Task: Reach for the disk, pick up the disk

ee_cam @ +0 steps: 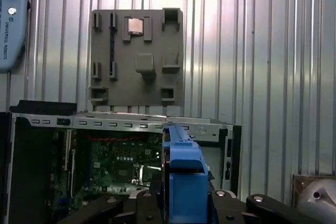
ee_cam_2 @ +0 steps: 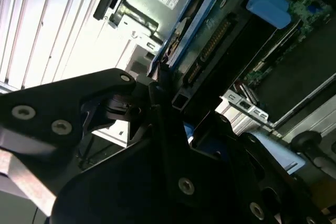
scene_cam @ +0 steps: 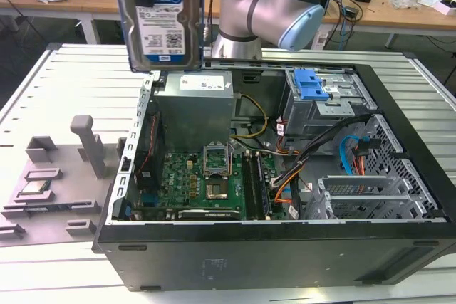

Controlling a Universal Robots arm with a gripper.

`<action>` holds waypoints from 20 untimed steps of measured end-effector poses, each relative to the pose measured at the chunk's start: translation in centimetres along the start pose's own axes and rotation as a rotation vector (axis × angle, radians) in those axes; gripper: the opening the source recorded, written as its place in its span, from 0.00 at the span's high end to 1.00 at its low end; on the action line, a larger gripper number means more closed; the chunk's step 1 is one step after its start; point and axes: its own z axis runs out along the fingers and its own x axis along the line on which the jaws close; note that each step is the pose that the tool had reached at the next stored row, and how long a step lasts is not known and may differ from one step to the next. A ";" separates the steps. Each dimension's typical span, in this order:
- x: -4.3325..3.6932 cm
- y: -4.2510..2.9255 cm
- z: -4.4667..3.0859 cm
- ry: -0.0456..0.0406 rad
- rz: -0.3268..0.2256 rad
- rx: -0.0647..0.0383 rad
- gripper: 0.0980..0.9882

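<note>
The disk (scene_cam: 162, 19), a flat rectangular silver metal hard drive with a white-and-blue label in a blue plastic bracket, hangs upright in the air above the far corner of the case on the exterior view's left. It is clear of everything below. The black two-fingered gripper (ee_cam: 184, 192) has its jaws closed narrow on the bracket's upper end, gripping the disk by that end alone.

That hold is my worry. With the whole drive hanging below the fingers, a jolt could make it swing or slide out of the plastic frame, and it would likely drop onto the grey metal power supply (scene_cam: 196, 101) or the case rim.

The open black tower computer case (scene_cam: 285, 254) lies on its side across the slatted silver metal bench (scene_cam: 71, 83). Inside it are a green motherboard (scene_cam: 192, 176) with its processor socket (scene_cam: 217, 190), loose orange, yellow and black cables (scene_cam: 299, 154), and a blue plastic ribbed latch (scene_cam: 313, 85) on the drive cage. Near the bench edge at the exterior view's left, a grey moulded fixture tray (scene_cam: 64, 197) holds a small square silver processor chip (scene_cam: 35, 189) in one recess.
</note>
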 end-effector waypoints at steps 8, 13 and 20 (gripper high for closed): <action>0.24 -9.27 -0.37 0.0000 0.000 0.000 0.70; 0.34 -12.53 -0.51 0.0000 0.000 0.000 0.70; 0.43 -15.16 -0.61 -0.0001 0.000 0.000 0.70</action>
